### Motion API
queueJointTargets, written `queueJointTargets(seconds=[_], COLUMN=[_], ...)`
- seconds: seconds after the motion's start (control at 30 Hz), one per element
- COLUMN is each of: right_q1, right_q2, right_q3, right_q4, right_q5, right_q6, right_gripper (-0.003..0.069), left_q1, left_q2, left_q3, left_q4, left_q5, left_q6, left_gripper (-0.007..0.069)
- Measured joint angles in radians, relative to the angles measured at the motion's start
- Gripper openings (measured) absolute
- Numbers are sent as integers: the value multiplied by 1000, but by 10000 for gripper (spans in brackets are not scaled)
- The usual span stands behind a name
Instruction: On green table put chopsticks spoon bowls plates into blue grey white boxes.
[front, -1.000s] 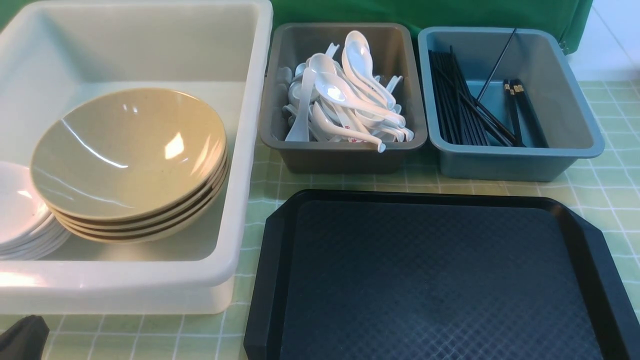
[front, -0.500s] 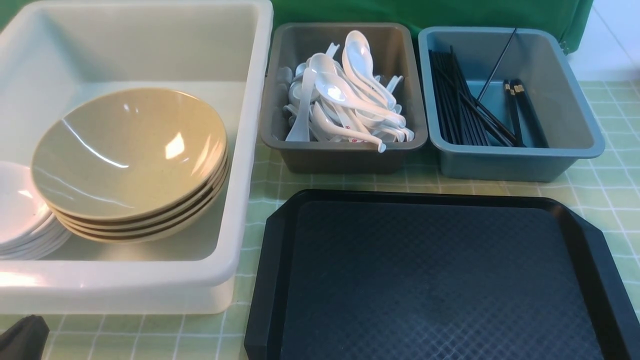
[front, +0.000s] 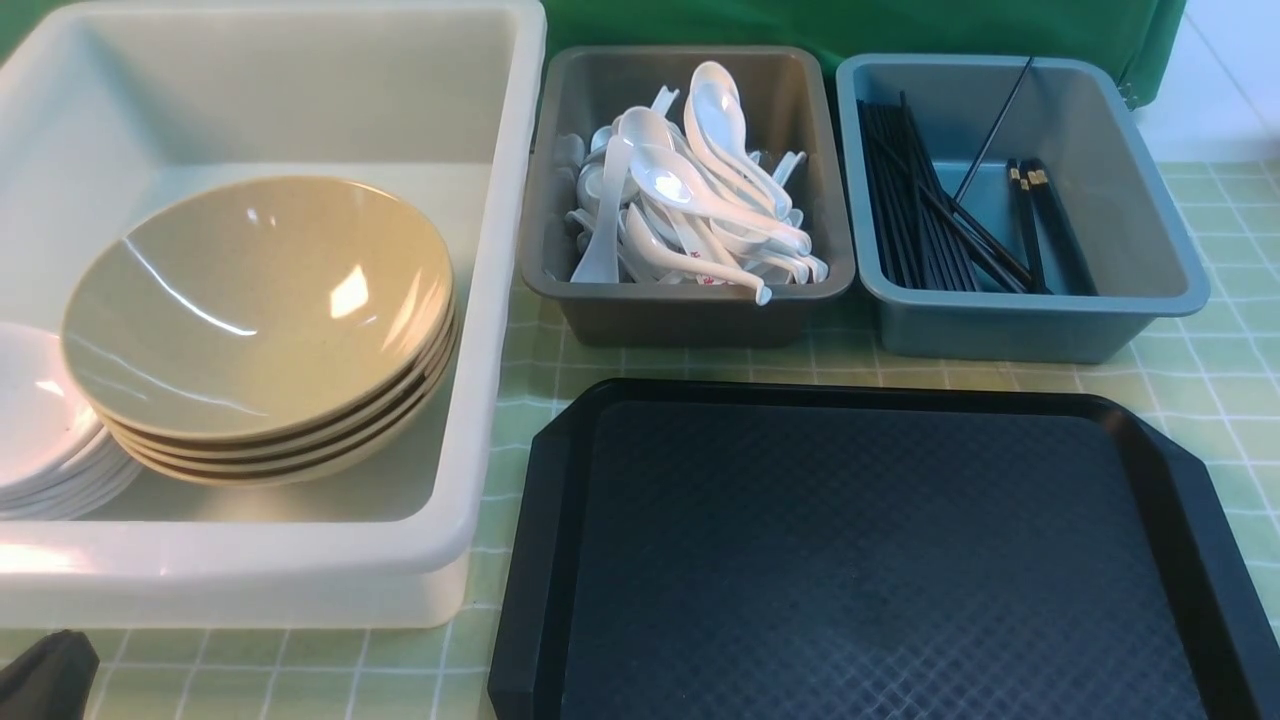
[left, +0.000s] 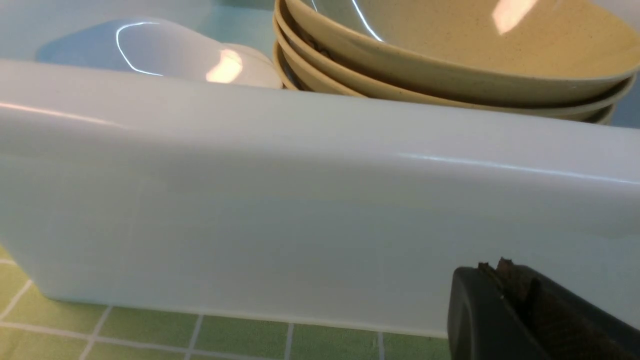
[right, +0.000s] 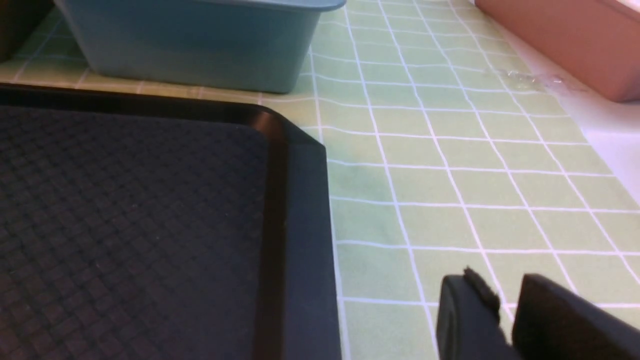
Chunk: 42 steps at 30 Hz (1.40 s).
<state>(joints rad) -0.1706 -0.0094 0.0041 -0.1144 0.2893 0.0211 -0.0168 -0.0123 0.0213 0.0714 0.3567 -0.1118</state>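
Black tray (front: 880, 560) lies flat on the bench (front: 1210, 380), near edge, right of centre. Surface textured in a fine diamond grid; raised smooth rim all round, corners cut at an angle. Nothing on it. The right wrist view shows one clipped corner of the tray (right: 150, 225) close up, rim glossy, sitting directly on the cloth.

Bench cover: pale green cloth with white grid lines (right: 450, 175), slightly blotchy in tone.

Darker green backdrop (front: 850, 25) hangs behind, along the far edge.

Beyond the bench's right edge, a reddish-brown box-like object (right: 565, 40); only part is visible. White floor or ledge (right: 615, 135) beside it.
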Motion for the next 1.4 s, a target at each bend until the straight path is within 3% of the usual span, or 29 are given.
queueJointTargets(seconds=[1.4], right_q1=[0], right_q2=[0], right_q3=[2], right_q4=[0], right_q5=[-5], right_q6=[0], right_gripper=[173], left_q1=[0], left_q2=[0], left_q3=[0], left_q4=[0], left_q5=[0], left_q6=[0], left_gripper=[-1])
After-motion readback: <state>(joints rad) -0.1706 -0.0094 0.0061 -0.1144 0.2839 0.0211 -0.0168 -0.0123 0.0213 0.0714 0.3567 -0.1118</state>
